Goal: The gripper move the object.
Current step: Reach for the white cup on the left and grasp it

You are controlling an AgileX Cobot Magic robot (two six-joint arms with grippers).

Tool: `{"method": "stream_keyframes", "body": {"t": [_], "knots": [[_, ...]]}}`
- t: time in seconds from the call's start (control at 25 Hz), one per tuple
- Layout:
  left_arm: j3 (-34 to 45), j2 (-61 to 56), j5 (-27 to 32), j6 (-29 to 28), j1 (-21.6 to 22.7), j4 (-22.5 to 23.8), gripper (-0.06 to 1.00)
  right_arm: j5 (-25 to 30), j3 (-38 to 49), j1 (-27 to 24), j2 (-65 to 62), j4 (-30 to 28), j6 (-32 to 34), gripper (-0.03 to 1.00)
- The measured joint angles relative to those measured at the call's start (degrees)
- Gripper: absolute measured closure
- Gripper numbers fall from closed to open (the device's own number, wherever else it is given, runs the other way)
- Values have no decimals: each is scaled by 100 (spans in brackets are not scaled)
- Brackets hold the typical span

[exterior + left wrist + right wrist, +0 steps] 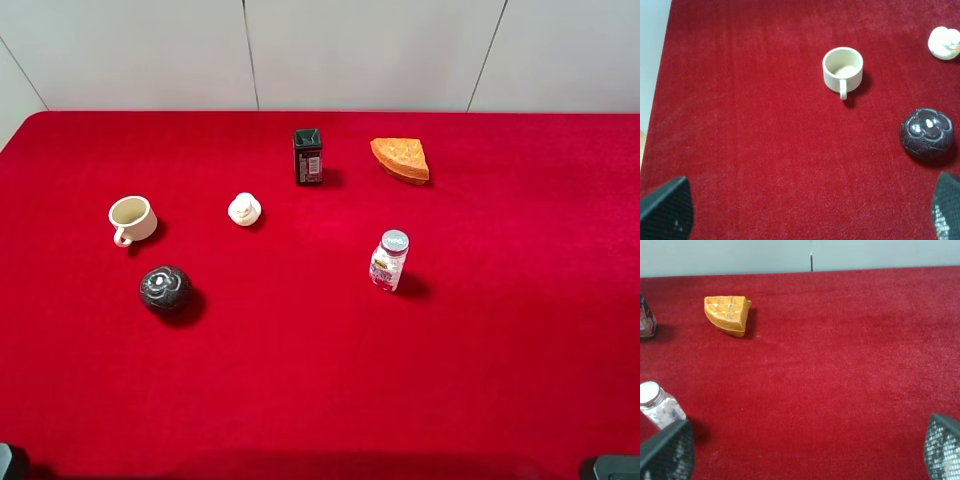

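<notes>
Red worktop (420, 380), cream mug (131, 218) upright.
Dark ball (166, 288) near the mug; left pincer (805, 210) and right pincer (804, 450) spread wide, empty.

No lettering can be read. The small dark upright carton (308, 157) near the table's far edge bears a pale printed panel. The small clear silver-capped plastic bottle (388, 261) near the table's middle bears a printed label. Both are too small to make out.

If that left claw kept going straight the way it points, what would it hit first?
Probably the cream mug, roughly in line with the open left gripper; only red cloth lies between. The dark ball sits off to the side.
</notes>
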Motion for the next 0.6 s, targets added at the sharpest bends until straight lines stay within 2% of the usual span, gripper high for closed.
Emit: {"method": "stream_keyframes", "body": {"t": [0.6], "knots": [[0, 0, 0, 5, 0, 0, 2, 0, 0, 0, 0, 0, 0, 27]]}}
